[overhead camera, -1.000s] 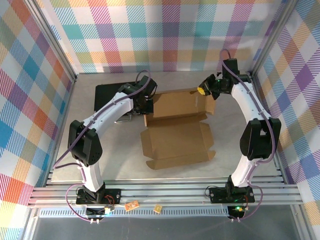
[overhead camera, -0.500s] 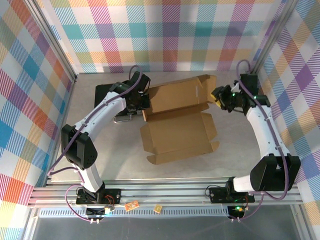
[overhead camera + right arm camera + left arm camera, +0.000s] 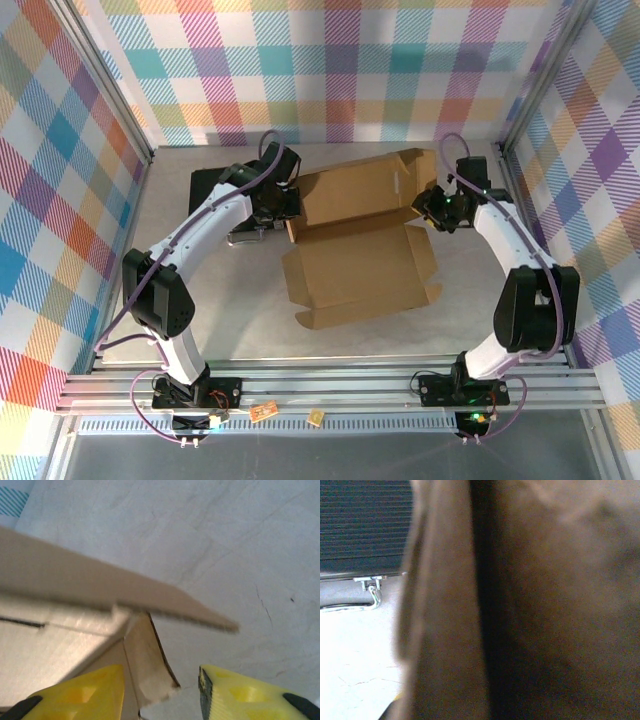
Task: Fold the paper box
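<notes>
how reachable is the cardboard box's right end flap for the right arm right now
Likely yes: the right gripper is open right at the paper box, the small end flap between its yellow fingers, nothing blocking it.

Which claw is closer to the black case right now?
Left. The left claw grips the left edge of the box, beside the case; the right claw sits open at its right end.

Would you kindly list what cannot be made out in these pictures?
Left wrist view: the paper box is a close blur, hiding any grip.
Top view: the left hand has its fingertips under its own wrist.
Top view: the left arm covers part of the black case.
Right wrist view: the bottom edge cuts off the right hand.
</notes>
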{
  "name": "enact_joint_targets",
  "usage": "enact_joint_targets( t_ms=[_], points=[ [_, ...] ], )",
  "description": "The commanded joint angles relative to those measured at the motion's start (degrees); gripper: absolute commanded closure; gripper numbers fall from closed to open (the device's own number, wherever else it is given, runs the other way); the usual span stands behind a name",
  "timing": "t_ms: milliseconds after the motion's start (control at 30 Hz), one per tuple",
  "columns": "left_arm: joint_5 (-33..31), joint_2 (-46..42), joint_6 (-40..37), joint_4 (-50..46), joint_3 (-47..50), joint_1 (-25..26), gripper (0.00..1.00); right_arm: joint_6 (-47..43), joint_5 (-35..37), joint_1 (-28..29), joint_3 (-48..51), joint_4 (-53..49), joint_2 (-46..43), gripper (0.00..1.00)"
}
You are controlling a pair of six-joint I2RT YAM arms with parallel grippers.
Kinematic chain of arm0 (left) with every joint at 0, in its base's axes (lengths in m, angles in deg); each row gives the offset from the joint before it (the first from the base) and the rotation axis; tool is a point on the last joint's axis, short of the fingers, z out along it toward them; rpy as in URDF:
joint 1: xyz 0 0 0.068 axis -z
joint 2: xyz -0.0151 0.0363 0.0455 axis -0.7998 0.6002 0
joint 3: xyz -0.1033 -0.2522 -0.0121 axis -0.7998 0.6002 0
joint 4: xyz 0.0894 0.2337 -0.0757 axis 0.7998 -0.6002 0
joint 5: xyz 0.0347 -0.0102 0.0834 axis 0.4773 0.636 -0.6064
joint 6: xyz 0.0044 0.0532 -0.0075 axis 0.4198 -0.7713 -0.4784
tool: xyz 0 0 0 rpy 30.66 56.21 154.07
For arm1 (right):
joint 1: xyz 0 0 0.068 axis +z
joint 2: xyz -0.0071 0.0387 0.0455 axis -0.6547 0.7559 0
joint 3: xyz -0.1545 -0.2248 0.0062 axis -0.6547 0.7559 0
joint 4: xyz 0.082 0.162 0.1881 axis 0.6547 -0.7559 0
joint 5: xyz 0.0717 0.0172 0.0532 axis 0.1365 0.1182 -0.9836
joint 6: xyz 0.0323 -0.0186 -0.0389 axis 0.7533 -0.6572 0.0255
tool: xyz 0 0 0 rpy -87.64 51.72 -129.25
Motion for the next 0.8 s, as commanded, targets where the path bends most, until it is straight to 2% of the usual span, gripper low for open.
enact_joint_targets(
  t_ms=[0,67,167,433,767],
  points=[
    [1.3,0.1,-0.4,-0.2,-2.8,-0.4,1.0,-1.9,-0.4,1.0,-2.5,2.8,1.6,0.63],
    [1.4,0.4,-0.4,-0.5,-3.1,-0.4,1.0,-1.7,-0.4,1.7,-2.5,3.6,1.4,0.68],
    [1.3,0.8,-0.5,-0.7,-3.5,-0.4,1.0,-0.9,-0.2,3.0,-3.1,3.8,0.5,0.68],
    [2.0,1.8,-0.4,-0.4,-4.1,-0.4,1.0,-1.8,2.2,7.3,-5.1,2.3,-2.0,0.63],
    [2.1,1.2,0.0,-0.3,-4.1,-0.5,1.0,-3.0,4.1,11.0,-6.2,-0.7,1.4,0.6]
  ],
)
